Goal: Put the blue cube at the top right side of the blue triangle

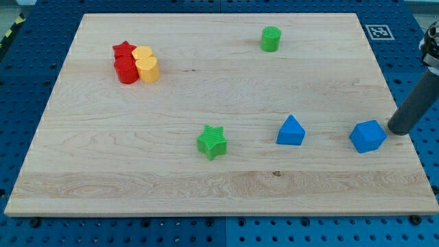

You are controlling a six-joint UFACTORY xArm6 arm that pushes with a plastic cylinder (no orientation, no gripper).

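The blue cube (367, 136) lies on the wooden board near the view's right edge. The blue triangle (291, 131) lies to its left, a cube's width or so apart, at about the same height in the view. My tip (396, 130) is just right of the blue cube, close to its upper right corner; I cannot tell if it touches. The dark rod rises from there toward the view's top right.
A green star (212, 142) lies left of the triangle. A green cylinder (271, 38) stands near the view's top. A red star (123, 50), a red block (127, 71) and two yellow blocks (145, 64) cluster at the top left. The board's right edge (401, 103) is near my tip.
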